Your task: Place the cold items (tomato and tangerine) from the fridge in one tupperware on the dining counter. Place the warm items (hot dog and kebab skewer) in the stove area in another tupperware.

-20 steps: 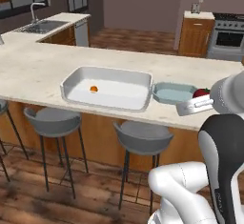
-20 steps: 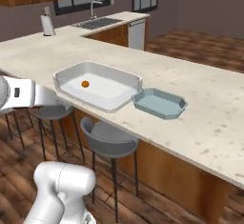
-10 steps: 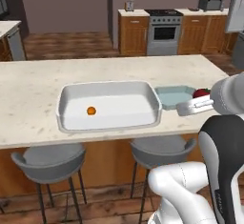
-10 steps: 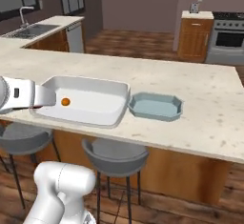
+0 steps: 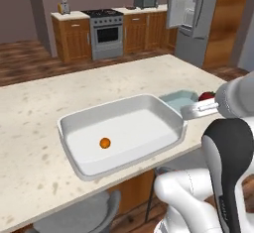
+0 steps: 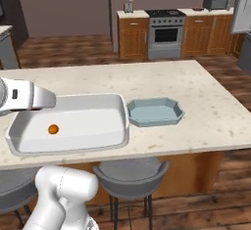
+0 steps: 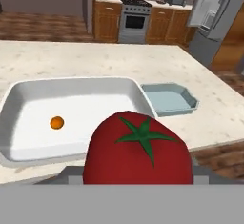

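The tomato (image 7: 139, 149) sits clamped in the pincer (image 7: 138, 173), filling the lower centre of the hand view with its green calyx facing the lens; in the left base view it shows as a small red patch (image 5: 206, 96) at the right edge, just beyond the arm. The pincer's tips are hidden behind the fruit, but the jaws stand apart on its width and hold it.

The relation that matters is tomato to white tray (image 7: 14, 94). In the hand view the tray lies ahead and to the left of the fruit, its long axis running left to right across the frame, its near rim just under the tomato's left shoulder. The tomato hangs short of the near right corner region, closer to the gap between the tray and the teal container (image 7: 188, 105) than to the tray's middle. The tangerine (image 7: 56, 122) already rests inside the tray, left of centre.

In my judgement, the coming move is a carry leftward and forward in that view, until the fruit is over the tray floor, clear of the rim and of the tangerine. Released from here, it could fall short of the tray and the counter (image 7: 62, 56), toward the floor.
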Robot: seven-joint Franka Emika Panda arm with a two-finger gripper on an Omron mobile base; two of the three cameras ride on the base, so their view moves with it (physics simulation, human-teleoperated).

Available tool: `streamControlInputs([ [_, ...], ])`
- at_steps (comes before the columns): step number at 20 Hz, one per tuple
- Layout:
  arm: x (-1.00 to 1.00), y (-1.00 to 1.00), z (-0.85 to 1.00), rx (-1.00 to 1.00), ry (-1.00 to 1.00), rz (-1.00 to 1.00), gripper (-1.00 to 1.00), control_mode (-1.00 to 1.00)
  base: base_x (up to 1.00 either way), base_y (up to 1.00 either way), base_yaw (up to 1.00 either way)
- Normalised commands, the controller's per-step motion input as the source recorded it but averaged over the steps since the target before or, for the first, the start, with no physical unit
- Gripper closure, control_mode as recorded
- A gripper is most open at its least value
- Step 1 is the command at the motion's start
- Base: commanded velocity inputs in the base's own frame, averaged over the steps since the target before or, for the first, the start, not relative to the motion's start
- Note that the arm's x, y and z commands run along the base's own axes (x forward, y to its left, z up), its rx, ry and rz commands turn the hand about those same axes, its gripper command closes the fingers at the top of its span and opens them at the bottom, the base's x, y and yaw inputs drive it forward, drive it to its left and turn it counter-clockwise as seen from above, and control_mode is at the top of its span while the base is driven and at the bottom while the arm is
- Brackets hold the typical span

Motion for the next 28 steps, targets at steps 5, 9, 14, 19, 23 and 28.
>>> streamControlInputs([
  [5, 0.60, 0.15, 0.00, 0.00, 0.54, -0.03, 1.00, -1.00, 0.40, 0.22, -0.12],
  [9, 1.00, 0.14, -0.21, 0.00, 1.00, 0.30, 1.00, -1.00, 0.00, 0.00, 0.00],
  [14, 0.95, 0.10, -0.54, 0.00, 0.87, 0.57, 1.00, -1.00, 0.00, 0.00, 0.00],
  [19, 0.68, 0.07, -0.55, 0.00, 0.61, 0.47, 1.00, -1.00, 0.00, 0.00, 0.00],
  [23, 0.59, 0.05, -0.67, 0.00, 0.24, 0.42, 1.00, -1.00, 0.00, 0.00, 0.00],
  [28, 0.46, 0.07, -0.62, 0.00, 0.02, 0.33, 1.00, -1.00, 0.00, 0.00, 0.00],
])
